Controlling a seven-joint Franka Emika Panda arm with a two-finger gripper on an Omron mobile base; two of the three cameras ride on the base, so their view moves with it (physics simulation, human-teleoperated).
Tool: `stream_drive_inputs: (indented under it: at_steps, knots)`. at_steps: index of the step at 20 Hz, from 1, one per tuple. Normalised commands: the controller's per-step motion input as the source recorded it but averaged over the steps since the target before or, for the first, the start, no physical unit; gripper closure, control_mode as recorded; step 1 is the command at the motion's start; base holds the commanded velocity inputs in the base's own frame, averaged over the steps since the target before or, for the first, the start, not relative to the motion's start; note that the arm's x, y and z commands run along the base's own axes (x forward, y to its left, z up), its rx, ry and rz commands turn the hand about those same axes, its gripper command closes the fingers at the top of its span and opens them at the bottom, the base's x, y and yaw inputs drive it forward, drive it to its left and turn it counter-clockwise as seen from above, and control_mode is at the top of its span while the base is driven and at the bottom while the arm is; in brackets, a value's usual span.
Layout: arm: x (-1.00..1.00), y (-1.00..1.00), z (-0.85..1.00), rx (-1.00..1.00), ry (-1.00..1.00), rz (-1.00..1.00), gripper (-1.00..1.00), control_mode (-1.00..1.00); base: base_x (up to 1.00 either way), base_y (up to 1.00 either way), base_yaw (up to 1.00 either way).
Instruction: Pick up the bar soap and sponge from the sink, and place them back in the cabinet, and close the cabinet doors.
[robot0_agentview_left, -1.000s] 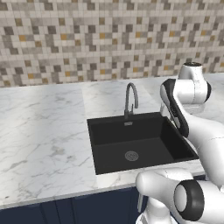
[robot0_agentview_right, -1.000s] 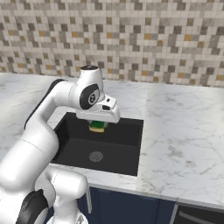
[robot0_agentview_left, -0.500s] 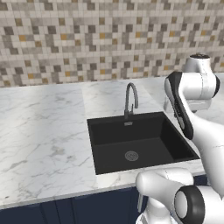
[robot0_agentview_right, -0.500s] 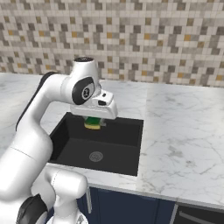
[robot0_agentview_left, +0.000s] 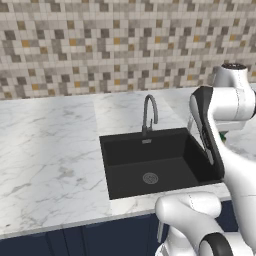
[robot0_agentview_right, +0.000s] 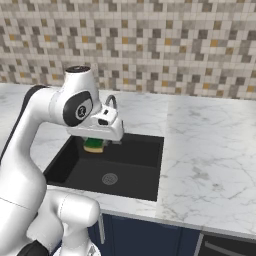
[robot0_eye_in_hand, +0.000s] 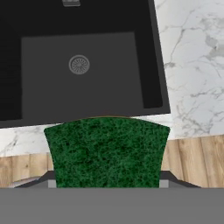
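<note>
Above the near right part of the sink (robot0_agentview_right: 70, 167), we hold the sponge (robot0_agentview_right: 94, 145) lifted well clear of the basin floor, and the jaws are closed on it from both sides, so the green block sits firmly between them. We judge that it is carried this high because the next place for it is the cabinet, which hangs higher than the counter (robot0_agentview_right: 210, 165), and because a high path keeps the sponge away from the faucet (robot0_agentview_left: 149, 114) and the sink rim. In the hand view the green face of the sponge (robot0_eye_in_hand: 107, 151) covers the lower middle and hides the finger tips, so how the pads touch it we cannot see; only small grey corners appear at its two sides. In the right base view the white hand covers the upper part of the sponge, and only its green body with a yellow edge shows under the hand. In the left base view the arm stands in front of the grip, and only a small dark green bit is visible at the right of the arm. The basin floor around the drain (robot0_eye_in_hand: 79, 64) looks bare, and we cannot make out the bar soap. The cabinet and its doors lie outside these pictures, so their state is unknown to us.
</note>
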Motion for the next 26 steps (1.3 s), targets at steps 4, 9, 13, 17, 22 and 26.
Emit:
stream_drive_inputs:
  at_steps: [4,9,13,17,22,26]
  knots:
    - [-0.42,0.28,0.15,-0.02,-0.03,0.00,1.00,-1.00,0.00,0.00,0.00]
    - [-0.35,0.27,0.20,-0.01,-0.02,0.00,1.00,-1.00,0.00,0.00,0.00]
    - [-0.23,0.15,0.17,0.00,-0.03,0.00,1.00,-1.00,0.00,0.00,0.00]
    - [-0.11,0.08,0.16,0.00,-0.03,0.00,1.00,-1.00,0.00,0.00,0.00]
    - [-0.16,0.04,0.12,0.00,-0.01,0.00,1.00,-1.00,0.00,0.00,0.00]
    - [0.00,0.00,0.00,0.00,0.00,0.00,1.00,1.00,-0.36,0.00,0.00]
